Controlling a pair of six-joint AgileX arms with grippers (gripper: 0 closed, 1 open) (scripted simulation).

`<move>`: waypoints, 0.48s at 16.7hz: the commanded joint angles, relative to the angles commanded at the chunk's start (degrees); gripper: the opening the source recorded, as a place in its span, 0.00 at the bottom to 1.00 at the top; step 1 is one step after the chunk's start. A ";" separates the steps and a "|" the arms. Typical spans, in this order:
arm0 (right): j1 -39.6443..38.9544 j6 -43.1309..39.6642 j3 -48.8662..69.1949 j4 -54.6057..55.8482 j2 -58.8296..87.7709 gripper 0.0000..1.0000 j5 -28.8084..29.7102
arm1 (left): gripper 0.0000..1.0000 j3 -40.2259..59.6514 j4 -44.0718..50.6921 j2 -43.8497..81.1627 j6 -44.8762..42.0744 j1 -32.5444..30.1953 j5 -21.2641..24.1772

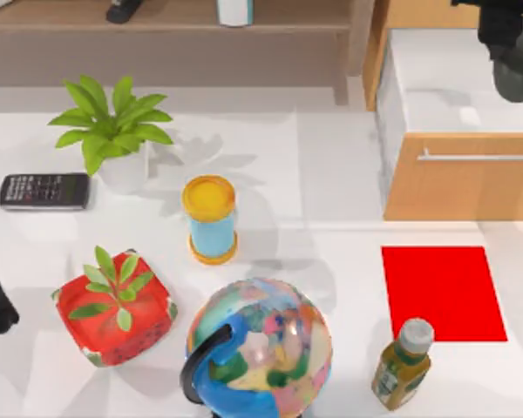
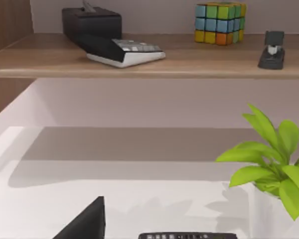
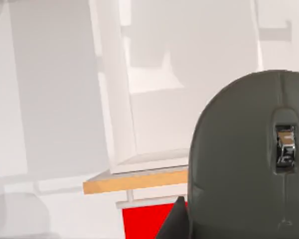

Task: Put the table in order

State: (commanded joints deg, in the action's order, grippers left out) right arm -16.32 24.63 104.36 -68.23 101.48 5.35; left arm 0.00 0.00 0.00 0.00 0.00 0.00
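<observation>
While the right gripper hangs over the open light-wood drawer, jaws clamping a smooth dark-grey computer mouse, the broad white table offers bare room beside the flat red mat.

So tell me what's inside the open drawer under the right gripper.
The open drawer shows a bare white floor, with nothing lying in its visible part. The right gripper carries a dark grey mouse above it, which covers the drawer's corner at the top view's right.
</observation>
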 joint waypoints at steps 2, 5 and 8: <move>-2.44 0.80 -5.26 1.66 -2.56 0.00 -0.48 | 1.00 0.00 0.00 0.00 0.00 0.00 0.00; -5.69 1.57 -13.74 4.73 -4.65 0.00 -1.26 | 1.00 0.00 0.00 0.00 0.00 0.00 0.00; -7.97 1.84 -22.26 8.54 -4.81 0.00 -1.96 | 1.00 0.00 0.00 0.00 0.00 0.00 0.00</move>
State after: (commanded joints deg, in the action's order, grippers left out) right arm -24.30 26.47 82.10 -59.68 96.66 3.39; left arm 0.00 0.00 0.00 0.00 0.00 0.00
